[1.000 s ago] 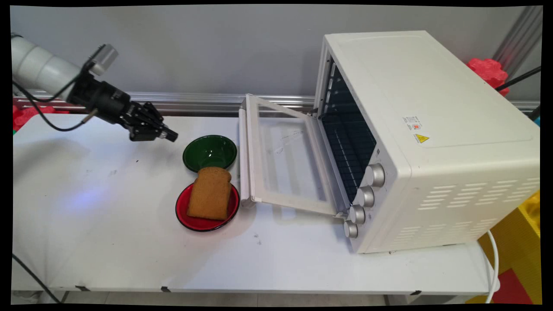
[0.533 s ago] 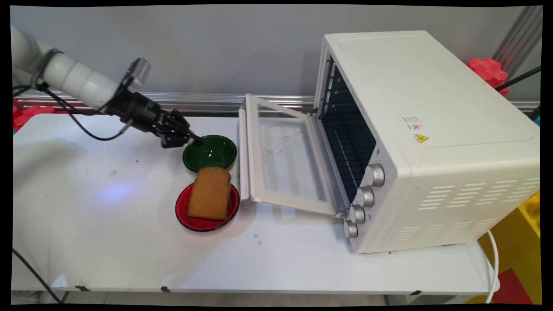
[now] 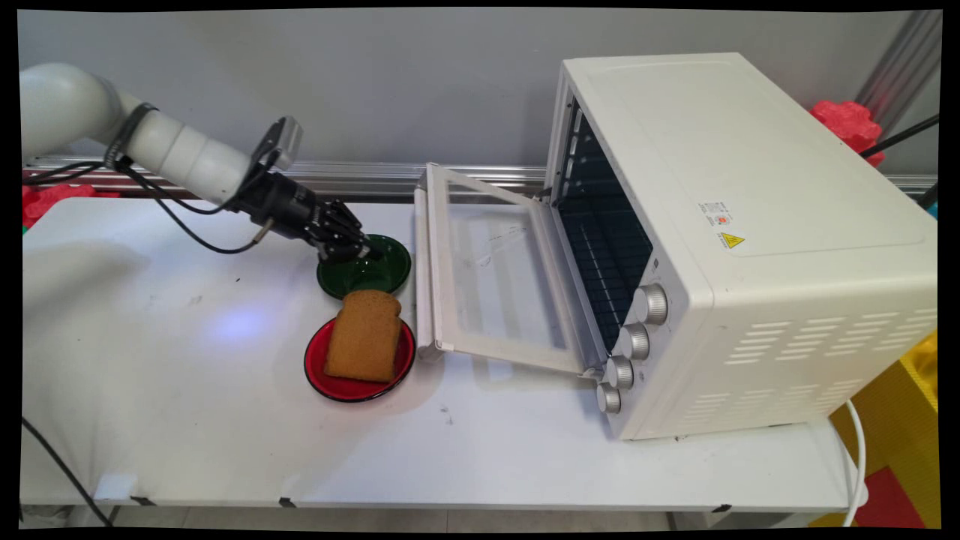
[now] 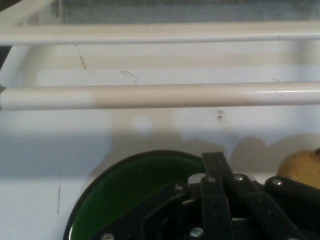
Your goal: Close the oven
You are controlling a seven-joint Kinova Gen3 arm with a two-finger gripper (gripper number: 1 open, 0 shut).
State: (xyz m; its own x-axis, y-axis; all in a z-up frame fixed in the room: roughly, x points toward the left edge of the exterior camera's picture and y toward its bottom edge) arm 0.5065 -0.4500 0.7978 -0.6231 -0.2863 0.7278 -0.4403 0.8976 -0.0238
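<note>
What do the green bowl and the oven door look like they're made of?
Green bowl: glossy, with bright highlights on its inside; glazed ceramic or hard plastic, either is possible. Oven door: a clear pane, probably glass, since the table shows through it, set in a white frame, likely painted metal or plastic.

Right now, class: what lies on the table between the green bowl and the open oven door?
Nothing: in the main view only bare white table separates the green bowl from the oven door.

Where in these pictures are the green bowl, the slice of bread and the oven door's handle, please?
green bowl (image 3: 379, 271): main view, on its inner floor, right of the gripper.
slice of bread (image 3: 364, 336): main view, middle of its top face.
oven door's handle (image 4: 165, 96): hand view, middle of the white bar.
</note>
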